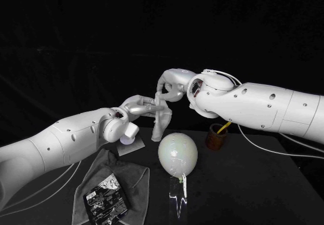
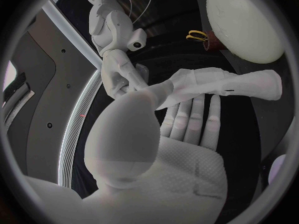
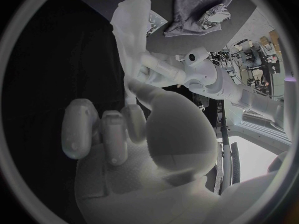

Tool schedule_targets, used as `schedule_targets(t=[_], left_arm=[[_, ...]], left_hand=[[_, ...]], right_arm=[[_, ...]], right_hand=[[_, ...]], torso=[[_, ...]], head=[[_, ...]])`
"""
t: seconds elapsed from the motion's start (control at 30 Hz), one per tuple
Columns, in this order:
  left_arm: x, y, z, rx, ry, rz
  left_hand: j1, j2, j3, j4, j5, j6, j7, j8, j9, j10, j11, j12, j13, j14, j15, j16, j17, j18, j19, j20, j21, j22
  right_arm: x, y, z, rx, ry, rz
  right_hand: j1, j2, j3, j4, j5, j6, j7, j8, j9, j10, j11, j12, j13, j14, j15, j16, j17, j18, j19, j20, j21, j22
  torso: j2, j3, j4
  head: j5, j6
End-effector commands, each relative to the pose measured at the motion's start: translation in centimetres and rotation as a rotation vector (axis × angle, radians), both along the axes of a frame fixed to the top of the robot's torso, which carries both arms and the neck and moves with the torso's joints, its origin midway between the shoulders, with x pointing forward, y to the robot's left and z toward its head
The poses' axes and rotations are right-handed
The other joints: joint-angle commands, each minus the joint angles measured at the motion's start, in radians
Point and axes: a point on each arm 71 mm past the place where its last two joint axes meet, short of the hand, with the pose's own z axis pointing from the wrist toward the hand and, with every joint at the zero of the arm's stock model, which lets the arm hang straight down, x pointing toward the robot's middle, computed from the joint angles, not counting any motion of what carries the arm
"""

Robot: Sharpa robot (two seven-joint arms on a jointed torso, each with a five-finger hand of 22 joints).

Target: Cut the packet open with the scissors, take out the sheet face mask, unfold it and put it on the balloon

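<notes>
The left hand pinches the folded white sheet face mask between thumb and straight fingers. The right hand grips its top. The mask hangs just beyond the pale oval balloon. The black printed packet lies near left.

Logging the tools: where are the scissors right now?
In the head view, the scissors stand handles-up in a brown cup just right of the balloon.

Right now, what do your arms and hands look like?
The left arm and right arm are smooth, rounded white shells dotted with small dark screws. Thin white cables trail under them. The left hand and right hand are silver, with rounded fingertips and a dimpled palm pad.
</notes>
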Motion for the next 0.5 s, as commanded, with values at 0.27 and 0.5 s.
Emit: schedule_targets(t=[0.27,0.5], left_arm=[[0.02,-0.43,0.04,0.009,-0.006,0.001],[0.06,-0.56,0.09,-0.001,-0.007,0.012]], left_hand=[[-0.011,0.005,0.068,-0.001,-0.002,0.078,-0.009,-0.004,-0.012,0.072,-0.022,0.005,0.002,0.06,-0.02,0.029,0.018,0.035,0.038,0.0,0.021,0.005],[-0.02,0.001,0.072,-0.013,-0.002,0.127,-0.03,0.006,-0.011,0.131,-0.044,0.02,0.01,0.08,-0.035,0.051,0.034,0.049,0.061,-0.001,0.034,0.009]], right_arm=[[-0.23,0.41,0.27,0.012,-0.027,0.019],[-0.21,0.5,0.26,0.014,-0.024,0.021]], right_hand=[[0.008,0.002,0.003,0.002,0.005,0.007,0.002,0.003,0.015,0.005,0.0,0.004,0.088,0.105,-0.007,0.007,0.258,-0.004,0.008,-0.002,0.008,0.189],[0.008,0.002,0.003,0.002,0.005,0.007,0.002,0.003,0.015,0.005,0.0,0.004,0.088,0.105,-0.007,0.007,0.258,-0.004,0.008,-0.002,0.008,0.189]], torso=[[0.0,0.0,0.0],[0.0,-0.0004,0.0002]], head=[[-0.001,0.001],[0.0,0.001]])
